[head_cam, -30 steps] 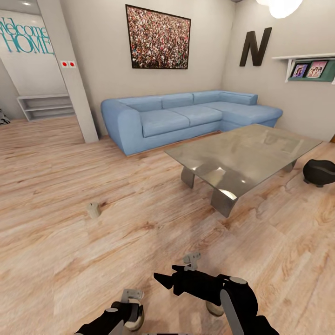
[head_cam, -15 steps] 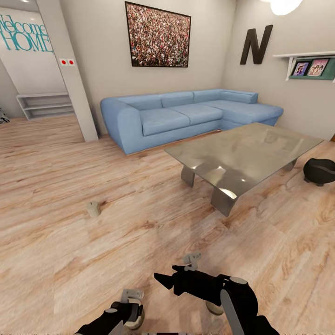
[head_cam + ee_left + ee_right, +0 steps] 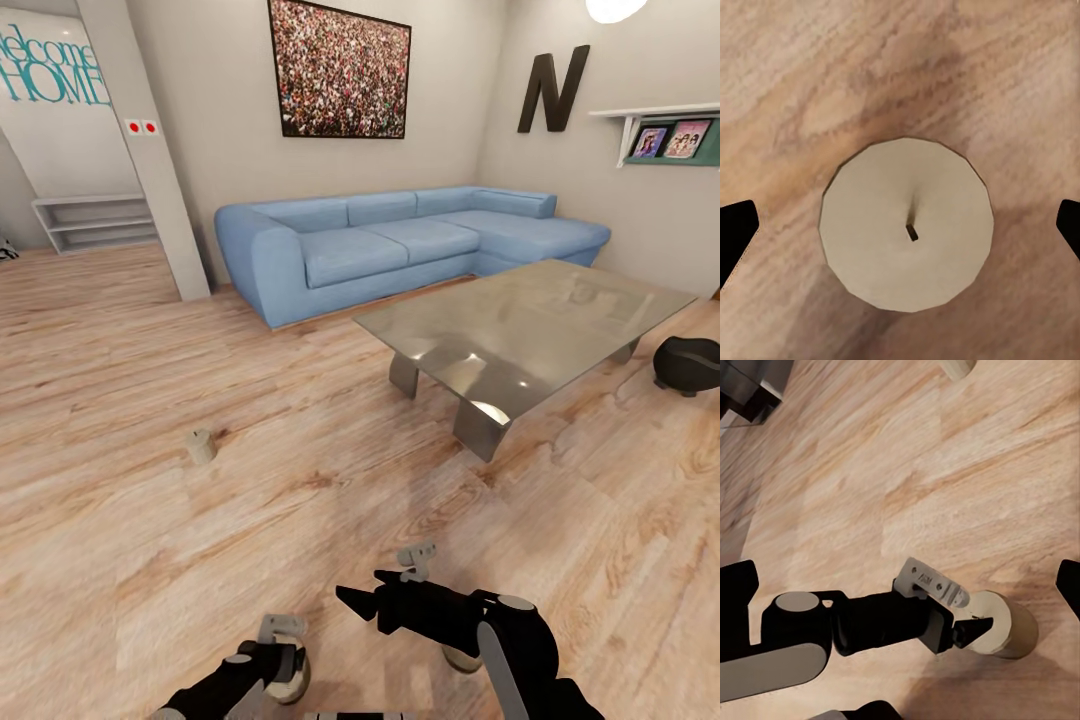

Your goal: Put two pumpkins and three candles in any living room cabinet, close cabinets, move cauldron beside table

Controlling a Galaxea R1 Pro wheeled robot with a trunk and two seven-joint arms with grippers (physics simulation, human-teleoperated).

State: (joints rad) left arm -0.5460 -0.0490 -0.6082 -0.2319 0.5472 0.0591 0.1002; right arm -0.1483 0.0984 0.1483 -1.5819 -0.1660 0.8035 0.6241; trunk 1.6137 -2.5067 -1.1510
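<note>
The step in hand is picking up a candle (image 3: 907, 225) from the floor (image 3: 300, 400). The left end effector (image 3: 900, 229) hangs straight above it, jaws spread wide on either side and gripping nothing. A 2nd candle (image 3: 201, 446) stands well apart on open floor. The right end effector (image 3: 362, 604) hovers beside the left; whether it is open is hard to tell. The cauldron (image 3: 687, 364) sits just beside the coffee table (image 3: 520, 330). Next, the left arm probably needs to lower until the fingers bracket the candle, then close.
</note>
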